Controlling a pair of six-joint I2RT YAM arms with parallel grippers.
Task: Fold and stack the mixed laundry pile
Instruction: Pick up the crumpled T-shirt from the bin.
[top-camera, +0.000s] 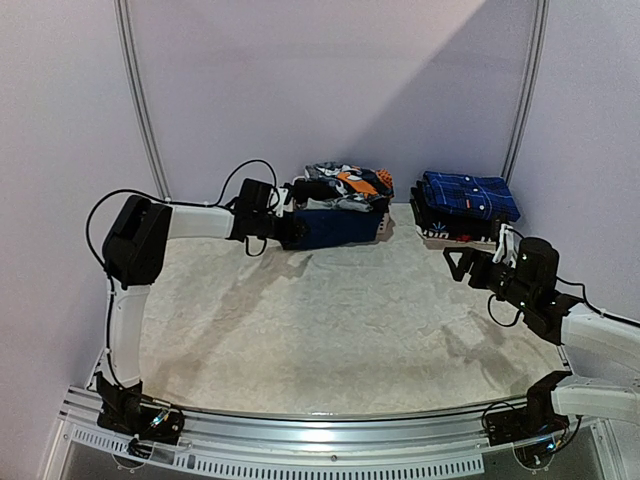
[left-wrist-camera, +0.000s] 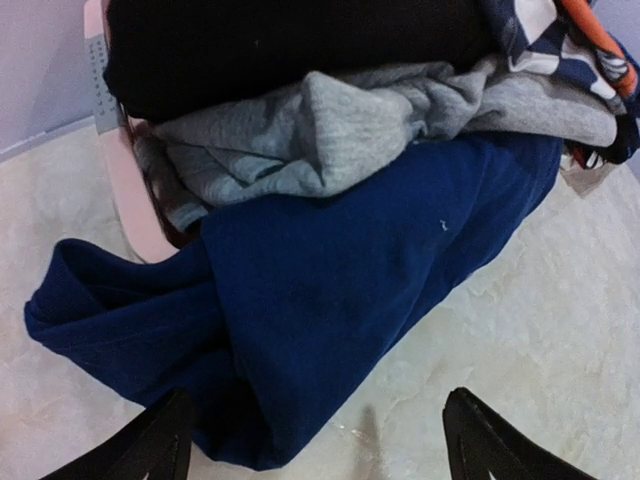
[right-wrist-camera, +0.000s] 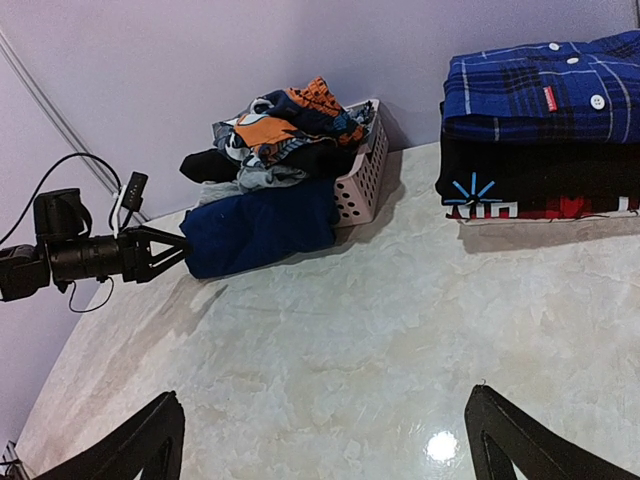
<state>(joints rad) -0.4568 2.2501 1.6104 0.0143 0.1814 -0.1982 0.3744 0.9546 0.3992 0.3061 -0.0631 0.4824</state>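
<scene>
The mixed laundry pile (top-camera: 342, 192) at the far edge of the bench (top-camera: 330, 330) drapes its navy garment (left-wrist-camera: 350, 300) straight ahead of the nearer, wide-open left tool (left-wrist-camera: 315, 435)

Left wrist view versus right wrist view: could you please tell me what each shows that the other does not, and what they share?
Only the left wrist view shows, close up, a grey knit garment bunched between a black garment and a dark blue soft garment. Only the right wrist view shows the folded stack topped by a blue plaid button shirt, and the left hand from outside, open. Both show that blue garment hanging from the pale pink slatted plastic basket onto the marbled tabletop.
</scene>
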